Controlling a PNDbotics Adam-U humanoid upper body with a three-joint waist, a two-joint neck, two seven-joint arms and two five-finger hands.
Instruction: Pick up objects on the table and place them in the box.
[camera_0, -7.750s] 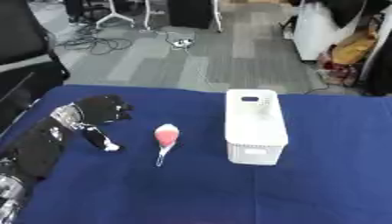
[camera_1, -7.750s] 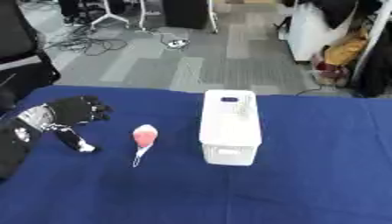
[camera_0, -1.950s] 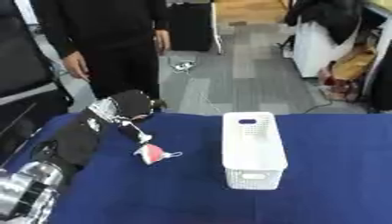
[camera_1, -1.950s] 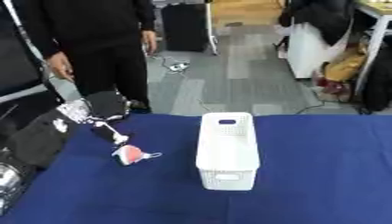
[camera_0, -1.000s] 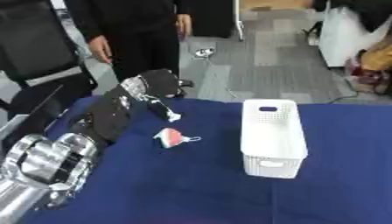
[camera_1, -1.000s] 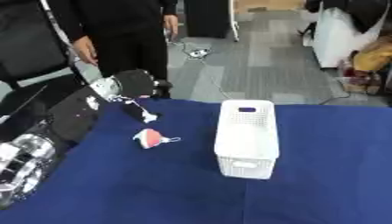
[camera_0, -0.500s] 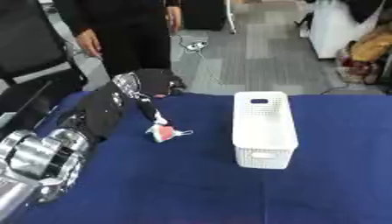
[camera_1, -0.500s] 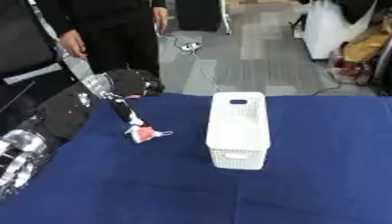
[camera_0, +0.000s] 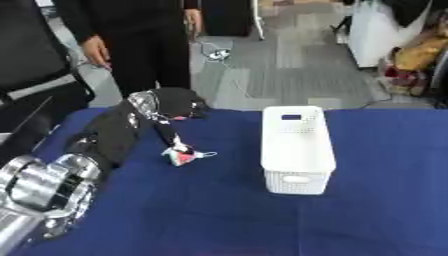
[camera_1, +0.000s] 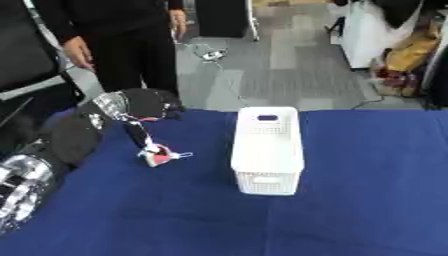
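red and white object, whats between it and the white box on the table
Nothing: only bare blue tablecloth separates the small red and white object from the white box, clearest in the left eye view. The left hand reaches the object from its far side.

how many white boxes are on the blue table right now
1. The white box stands right of centre on the blue table, apart from the small red and white object at the left robot hand.
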